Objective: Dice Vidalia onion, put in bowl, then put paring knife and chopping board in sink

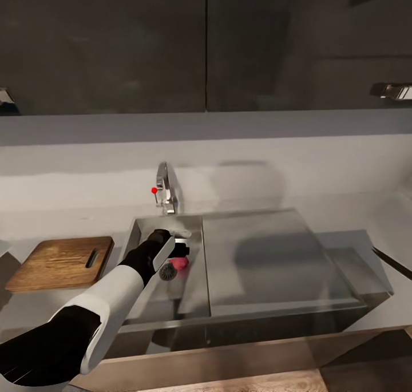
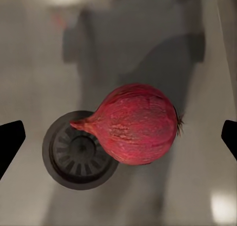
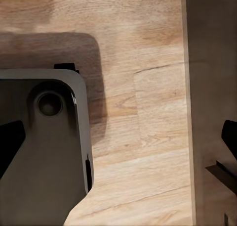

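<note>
The Vidalia onion (image 1: 179, 262) (image 2: 136, 124), a reddish-pink bulb with a pointed tip, lies on the floor of the sink (image 1: 194, 266) beside the round drain (image 2: 79, 149). My left gripper (image 1: 177, 249) (image 2: 118, 142) hangs directly above it inside the basin, open, one dark fingertip (image 2: 10, 144) on each side and clear of the bulb. The brown chopping board (image 1: 63, 261) rests on the countertop (image 1: 355, 209) left of the basin. My right gripper (image 3: 120, 142) is open with nothing between its fingers, over the light wooden floor (image 3: 138, 38).
The chrome tap (image 1: 166, 189) with its red knob stands at the back of the basin, just beyond my left wrist. A flat drainboard (image 1: 263, 254) stretches to the right. Dark wall cabinets (image 1: 206, 43) hang above. Part of the robot's grey base (image 3: 44, 152) lies under the right gripper.
</note>
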